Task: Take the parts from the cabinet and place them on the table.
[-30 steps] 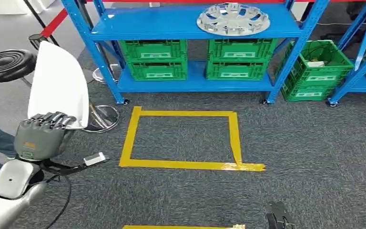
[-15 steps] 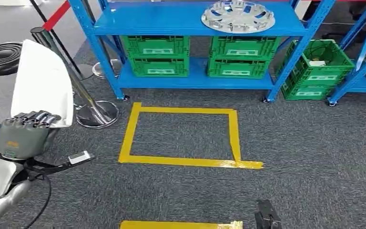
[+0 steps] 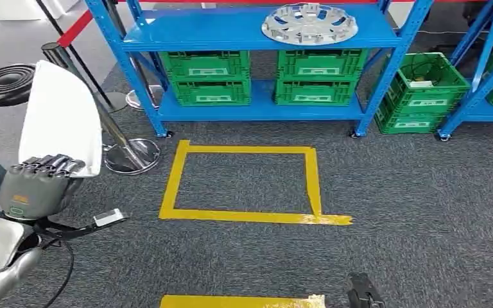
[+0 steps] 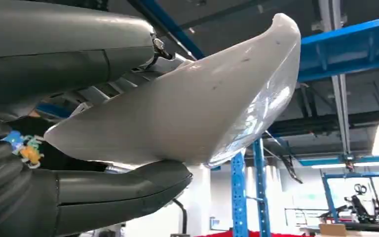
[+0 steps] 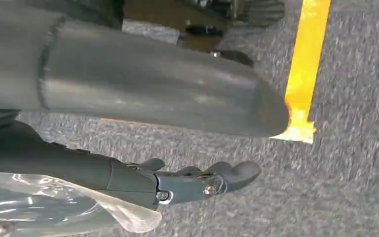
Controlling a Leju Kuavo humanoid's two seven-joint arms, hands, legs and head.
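Standing up tall out of the left hand (image 3: 38, 186) is a white curved part (image 3: 61, 119) — its long way runs up and away from the hand, and its rounded top leans a bit toward the blue cabinet (image 3: 257, 38). The low end of the part sits in the hand, with the dark fingers (image 3: 51, 163) curled over its edge. In the left wrist view the thick thumb (image 4: 123, 190) presses under the part (image 4: 192, 108) and the fingers sit on its other side, so the hand is clamped on it. The part looks smooth and shiny there, shaped like a shell.

The right hand (image 5: 192, 182) hangs low over the grey carpet (image 3: 411, 212). Its fingers are stretched out and a little apart, and nothing is in it.

On the top shelf of the cabinet lies a silver wheel cover (image 3: 309, 24), flat and round — well apart from both hands. Under it stand two stacks of two green crates (image 3: 208, 77) side by side on the low shelf. Two more green crates sit stacked on the floor just beside the cabinet.

Yellow tape (image 3: 244, 183) makes a box shape on the carpet in front of the cabinet. A metal post with a round base (image 3: 131, 154) stands near the white part, and a black round stool (image 3: 3, 83) is behind it.
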